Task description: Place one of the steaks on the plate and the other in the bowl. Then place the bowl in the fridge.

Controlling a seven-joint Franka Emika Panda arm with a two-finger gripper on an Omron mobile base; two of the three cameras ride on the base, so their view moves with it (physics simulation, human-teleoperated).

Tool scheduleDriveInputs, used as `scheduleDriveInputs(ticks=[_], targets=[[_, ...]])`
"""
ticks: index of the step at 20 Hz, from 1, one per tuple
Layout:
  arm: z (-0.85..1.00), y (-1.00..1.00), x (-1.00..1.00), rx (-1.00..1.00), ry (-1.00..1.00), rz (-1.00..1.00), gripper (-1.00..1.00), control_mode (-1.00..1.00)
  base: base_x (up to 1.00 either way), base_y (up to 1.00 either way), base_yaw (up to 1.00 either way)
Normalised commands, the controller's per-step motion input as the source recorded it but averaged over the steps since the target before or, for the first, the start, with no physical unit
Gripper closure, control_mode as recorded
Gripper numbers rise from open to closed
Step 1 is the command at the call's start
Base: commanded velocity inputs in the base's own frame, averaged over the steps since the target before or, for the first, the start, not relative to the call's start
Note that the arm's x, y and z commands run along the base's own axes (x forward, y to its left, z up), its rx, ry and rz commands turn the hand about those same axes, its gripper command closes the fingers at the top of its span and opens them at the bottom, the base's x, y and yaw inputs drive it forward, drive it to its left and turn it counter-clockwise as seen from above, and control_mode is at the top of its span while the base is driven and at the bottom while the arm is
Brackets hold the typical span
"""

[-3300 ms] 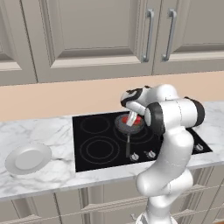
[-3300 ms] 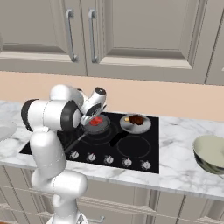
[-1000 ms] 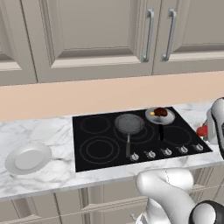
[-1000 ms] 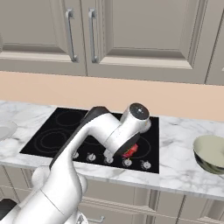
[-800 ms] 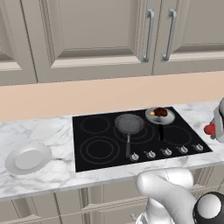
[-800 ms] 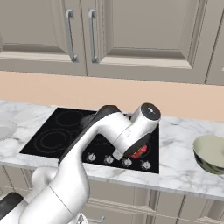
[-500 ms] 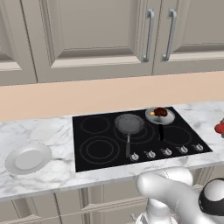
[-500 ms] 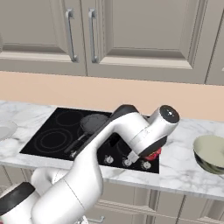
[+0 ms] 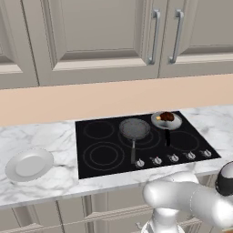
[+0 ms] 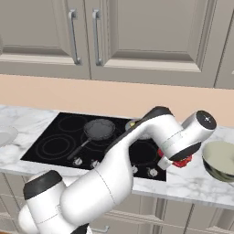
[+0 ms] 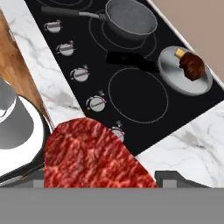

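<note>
The arm is carrying a steak [image 10: 182, 161] pinched in its gripper [image 10: 176, 162]. It's heading for the bowl [image 10: 220, 160] at three o'clock, presumably to drop the meat in.

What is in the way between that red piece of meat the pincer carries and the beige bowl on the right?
Nothing visible. In the right base view the steak hangs at the pincer just left of the bowl, with bare marble counter between them.

Bright, even rendered light; sharp, faint shadows.
</note>
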Motion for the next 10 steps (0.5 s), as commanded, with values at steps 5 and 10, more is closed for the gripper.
scheduleDriveInputs(ticks=[5, 10], targets=[[0.0, -0.63, 0.32, 0.0, 0.0, 0.03, 1.0, -1.0, 0.0, 0.0, 0.0], [0.0, -0.5, 0.46, 0.0, -0.01, 0.05, 1.0, -1.0, 0.0, 0.0, 0.0]])
